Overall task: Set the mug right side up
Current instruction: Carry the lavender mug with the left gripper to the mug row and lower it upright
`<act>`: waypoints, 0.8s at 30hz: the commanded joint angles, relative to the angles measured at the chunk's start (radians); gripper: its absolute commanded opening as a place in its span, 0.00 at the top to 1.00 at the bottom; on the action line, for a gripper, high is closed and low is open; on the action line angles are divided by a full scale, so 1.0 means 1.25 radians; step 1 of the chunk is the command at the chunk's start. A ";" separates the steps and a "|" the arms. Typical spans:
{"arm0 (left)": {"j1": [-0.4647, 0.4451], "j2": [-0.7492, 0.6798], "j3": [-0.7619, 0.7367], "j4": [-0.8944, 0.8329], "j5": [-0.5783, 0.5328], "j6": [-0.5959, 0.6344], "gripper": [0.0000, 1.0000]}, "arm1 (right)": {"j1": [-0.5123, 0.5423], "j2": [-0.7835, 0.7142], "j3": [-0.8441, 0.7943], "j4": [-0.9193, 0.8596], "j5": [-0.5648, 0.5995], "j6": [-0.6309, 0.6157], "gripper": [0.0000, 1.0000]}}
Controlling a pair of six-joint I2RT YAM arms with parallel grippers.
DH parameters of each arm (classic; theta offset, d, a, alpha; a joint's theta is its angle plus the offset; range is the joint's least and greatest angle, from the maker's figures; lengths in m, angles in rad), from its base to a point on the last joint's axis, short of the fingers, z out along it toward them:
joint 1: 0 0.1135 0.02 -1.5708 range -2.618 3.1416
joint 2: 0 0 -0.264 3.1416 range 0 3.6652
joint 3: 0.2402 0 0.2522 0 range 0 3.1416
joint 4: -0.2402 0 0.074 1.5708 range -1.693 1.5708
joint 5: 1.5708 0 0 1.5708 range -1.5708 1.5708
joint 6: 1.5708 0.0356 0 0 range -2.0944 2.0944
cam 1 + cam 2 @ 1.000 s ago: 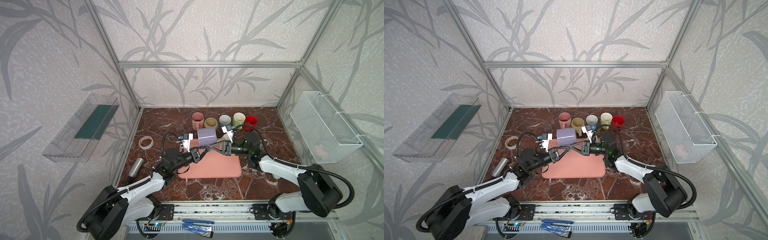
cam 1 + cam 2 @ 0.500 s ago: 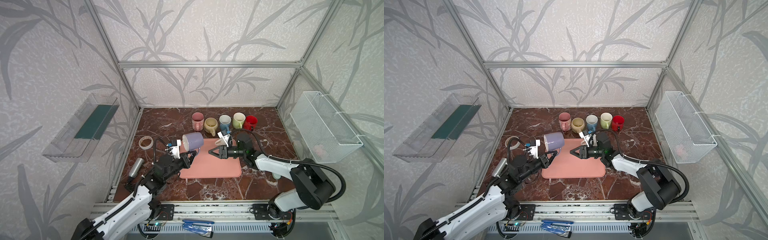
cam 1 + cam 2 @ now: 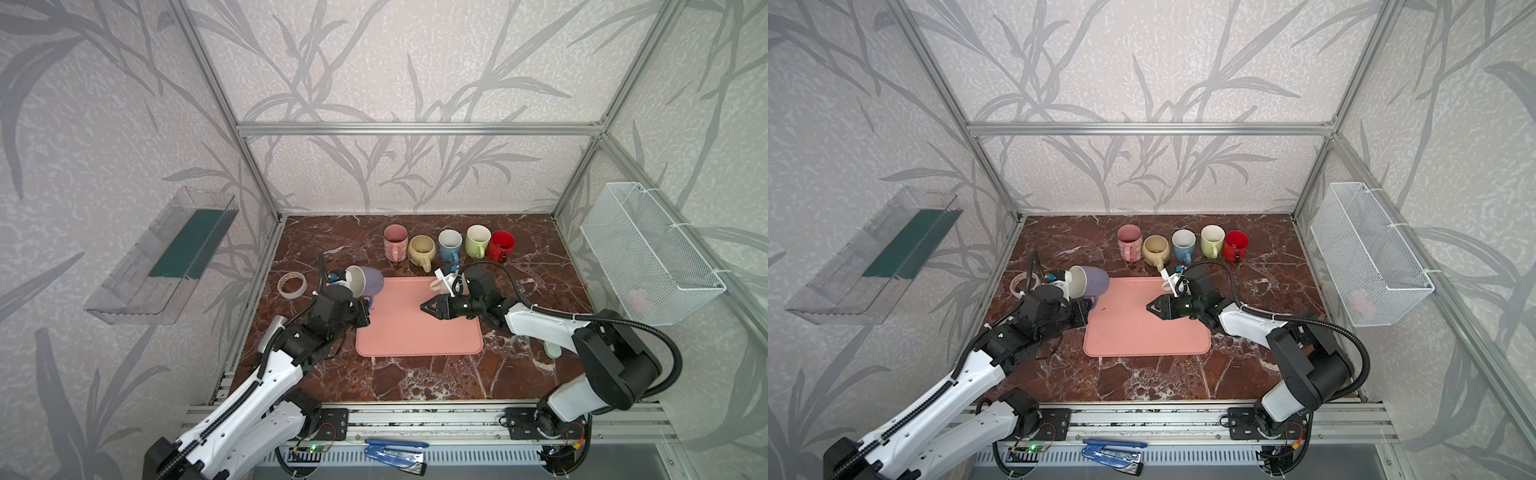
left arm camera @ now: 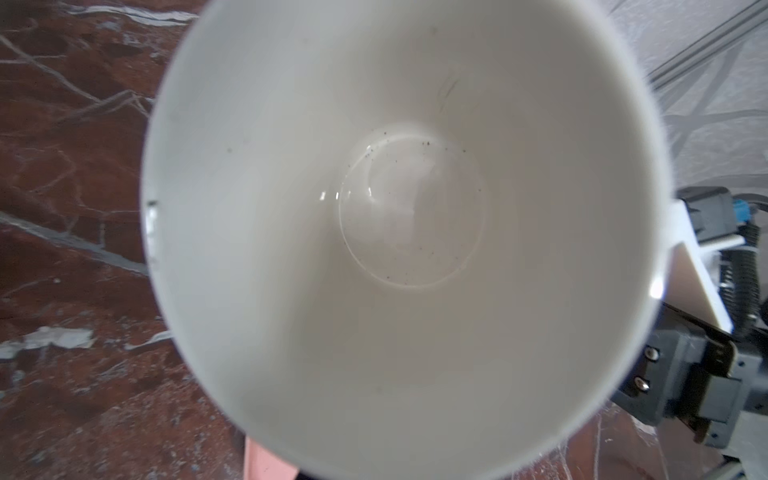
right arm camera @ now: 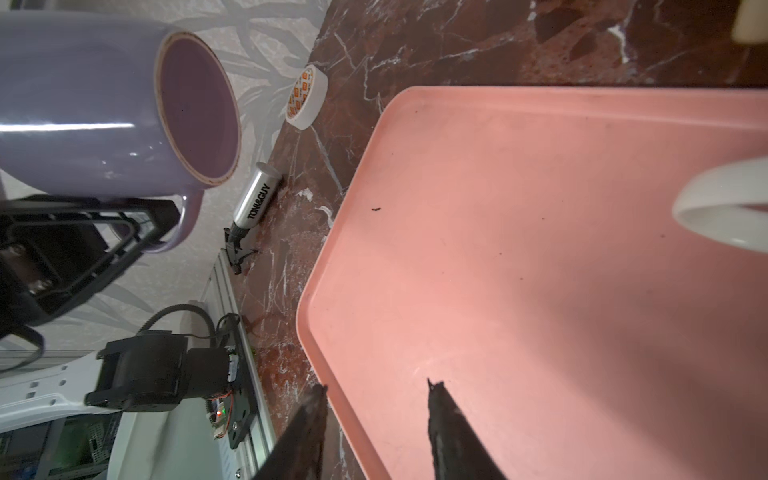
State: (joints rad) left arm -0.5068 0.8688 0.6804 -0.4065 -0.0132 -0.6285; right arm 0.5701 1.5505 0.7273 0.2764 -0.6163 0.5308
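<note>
two grippers: your left gripper clamps the handle of the purple mug, tipped sideways, aloft near the pink tray; the right wrist view shows that grip. your right gripper hangs parted, empty.

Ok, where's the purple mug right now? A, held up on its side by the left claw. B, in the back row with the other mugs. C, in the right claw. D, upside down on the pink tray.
A: the purple mug is tipped on its side with the left claw gripping its handle, while the right claw is open and empty over the pink tray.
</note>
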 commanded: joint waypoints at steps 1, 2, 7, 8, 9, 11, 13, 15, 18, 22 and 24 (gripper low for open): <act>0.042 0.051 0.078 -0.115 -0.021 0.058 1.00 | 0.002 0.009 0.017 -0.051 0.051 -0.033 0.59; 0.052 0.070 0.088 -0.130 -0.019 0.066 1.00 | 0.004 0.008 0.018 -0.054 0.052 -0.034 0.59; 0.087 0.159 0.123 -0.184 -0.066 0.116 1.00 | 0.009 -0.017 0.022 -0.082 0.073 -0.043 0.59; 0.092 0.174 0.132 -0.189 -0.071 0.125 1.00 | 0.009 -0.023 0.023 -0.087 0.077 -0.044 0.59; 0.097 0.194 0.144 -0.197 -0.080 0.133 1.00 | 0.012 -0.030 0.021 -0.091 0.082 -0.046 0.59; 0.107 0.230 0.166 -0.206 -0.089 0.150 1.00 | 0.015 -0.042 0.018 -0.095 0.086 -0.047 0.59; 0.118 0.264 0.188 -0.209 -0.091 0.166 1.00 | 0.018 -0.053 0.016 -0.099 0.086 -0.045 0.59; 0.128 0.295 0.210 -0.210 -0.089 0.179 1.00 | 0.022 -0.064 0.014 -0.101 0.088 -0.044 0.59; 0.140 0.346 0.250 -0.215 -0.082 0.201 1.00 | 0.027 -0.078 0.011 -0.106 0.092 -0.043 0.59; 0.146 0.410 0.294 -0.214 -0.096 0.231 1.00 | 0.030 -0.090 0.012 -0.112 0.094 -0.042 0.59; 0.148 0.439 0.318 -0.220 -0.119 0.223 1.00 | 0.032 -0.093 0.012 -0.116 0.094 -0.042 0.59</act>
State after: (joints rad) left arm -0.3298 1.3975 1.0203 -0.6884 -0.0975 -0.3798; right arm 0.6037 1.4631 0.7280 0.1501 -0.5049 0.4885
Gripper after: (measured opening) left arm 0.122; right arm 0.413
